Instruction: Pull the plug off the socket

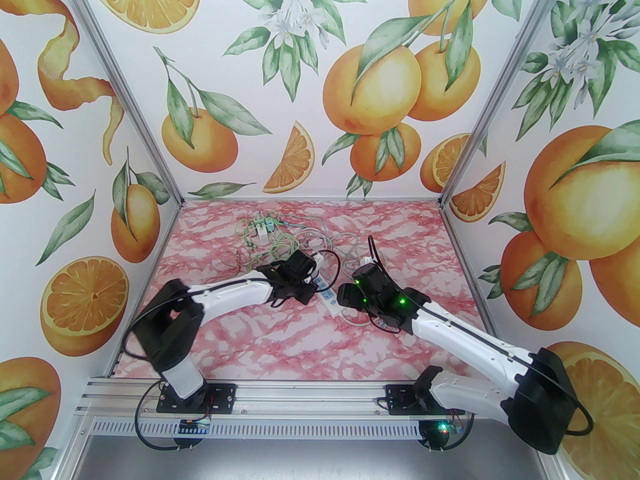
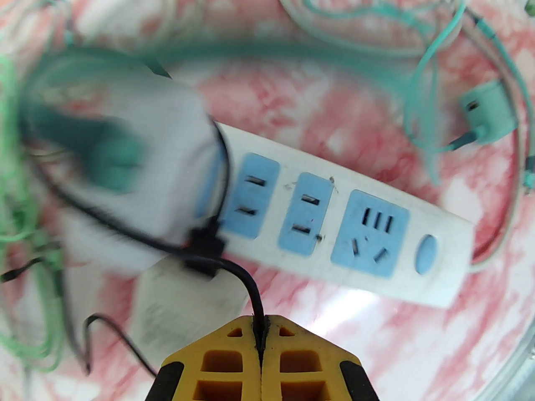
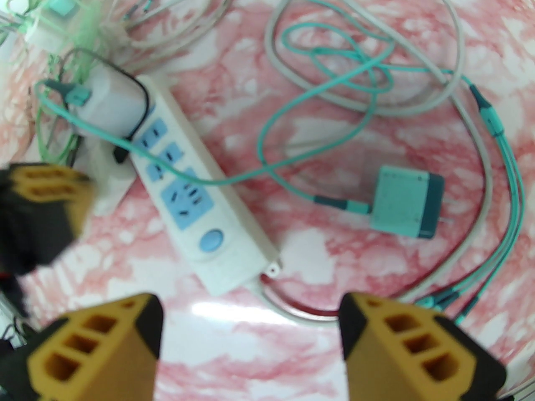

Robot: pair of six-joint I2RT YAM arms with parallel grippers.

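Orange-printed walls are seen around a pink marble table, and a loose tangle of cables is spread at 12 o'clock from the centre. A white power strip with blue sockets is laid at the centre, between the two arms.

In the right wrist view a white plug is seen standing at the 11 o'clock end of the strip, with a teal connector pushed into its side. It appears to be seated in the last socket, though no prongs can be made out, and in the left wrist view its outline is blurred.

The left gripper is clenched on a thin black cable, which is led up to 11 o'clock and looped around the white plug. The right gripper is held wide apart at 3 o'clock of the strip, with nothing between its fingers. A teal adapter is left lying loose on the table at 3 o'clock of the strip.

As for progress, a grip has been made, but on the cable and not on the plug body. The extraction itself is judged not yet done: the plug is to be drawn away from the strip, and the strip may need to be pinned down by the free gripper.
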